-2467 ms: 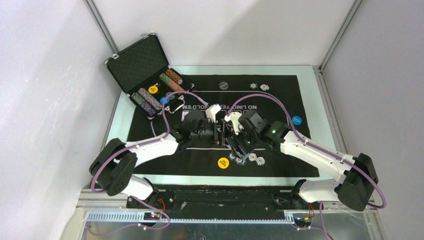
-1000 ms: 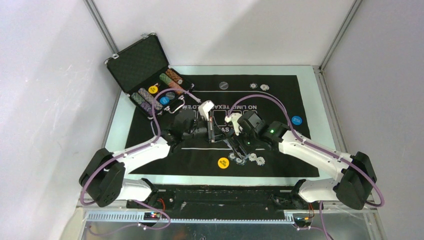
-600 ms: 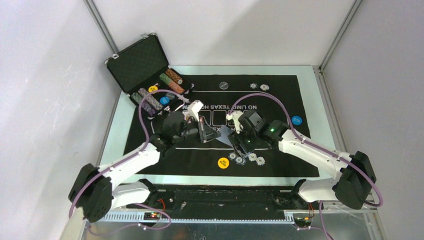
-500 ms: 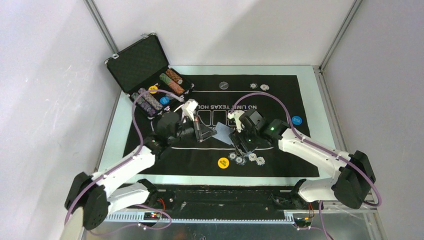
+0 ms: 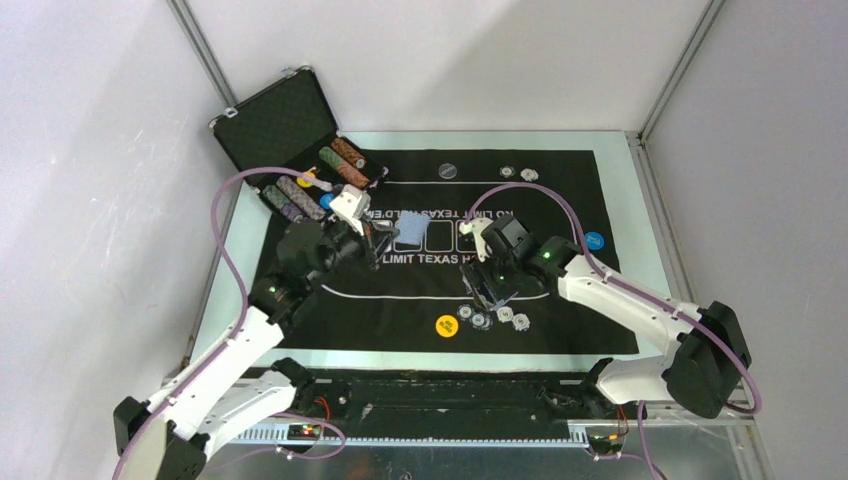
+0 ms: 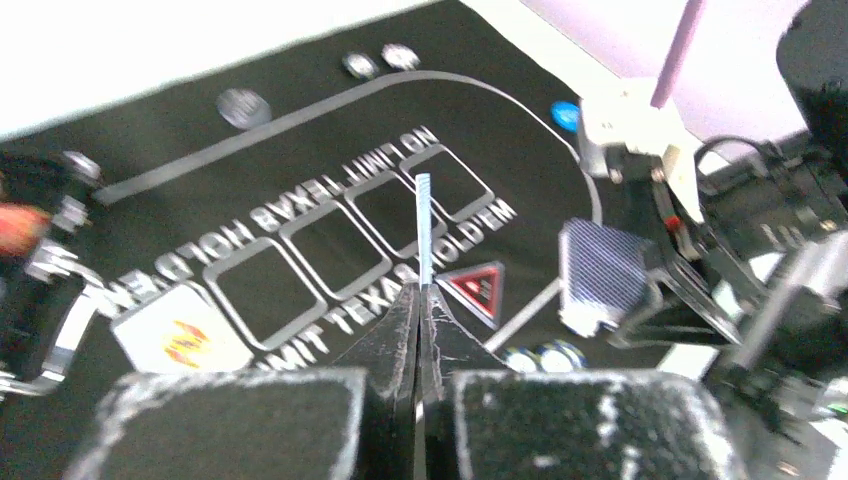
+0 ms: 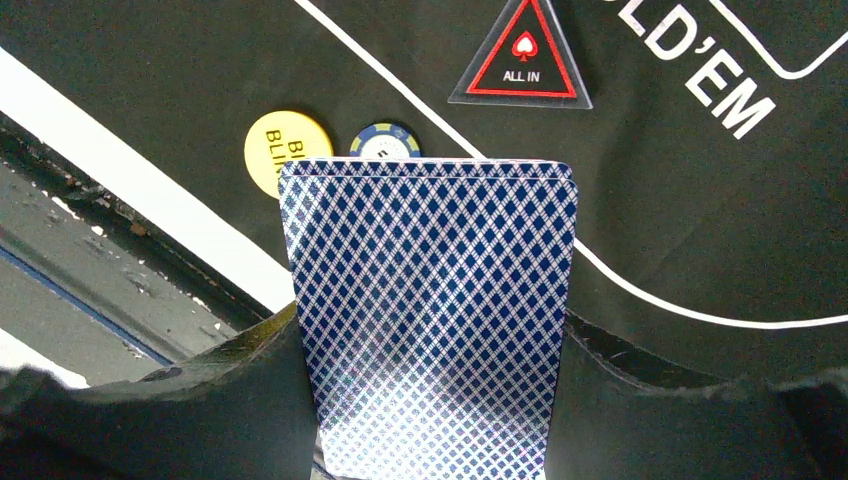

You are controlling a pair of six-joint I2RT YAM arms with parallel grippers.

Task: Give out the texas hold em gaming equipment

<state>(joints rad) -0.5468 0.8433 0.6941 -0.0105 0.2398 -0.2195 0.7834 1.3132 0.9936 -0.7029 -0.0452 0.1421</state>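
**Edges and room.** The black mat (image 5: 400, 310) covers most of the table (image 5: 625, 200), leaving a pale margin on the left and right sides. The open case (image 5: 280, 125) sits at the far-left corner, its lid standing near the wall and rows of chips (image 5: 335, 160) in its tray. The blue disc (image 5: 594, 241) lies at the mat's right edge. The black disc (image 5: 448, 171) and two small chips (image 5: 518, 173) lie along the far edge. The yellow disc (image 5: 447, 325) and a cluster of chips (image 5: 505, 316) lie near the front edge. The two grippers stand well apart, with bare printed mat between them.

**Grippers.** The left gripper (image 6: 420, 300) is clenched on a single card (image 6: 424, 225), seen edge-on and held above the mat's left-centre, near the case. The right gripper (image 5: 487, 290) is grasping the deck of cards (image 7: 430, 300), blue back to its camera, above the front chips and just beside the triangle marker (image 7: 522, 55).

**Change.** Earlier the two grippers met over the mat's centre. The left arm has since swung left toward the case, taking the card with it, and its jaws have tightened. The right gripper has barely moved and keeps the deck.

**Writing.**
- The mat reads "NO LIMIT TEXAS HOLD'EM" along its card boxes.
- The triangle marker reads "ALL IN" under a spade.
- The yellow disc shows "BLI", the rest hidden by the deck.
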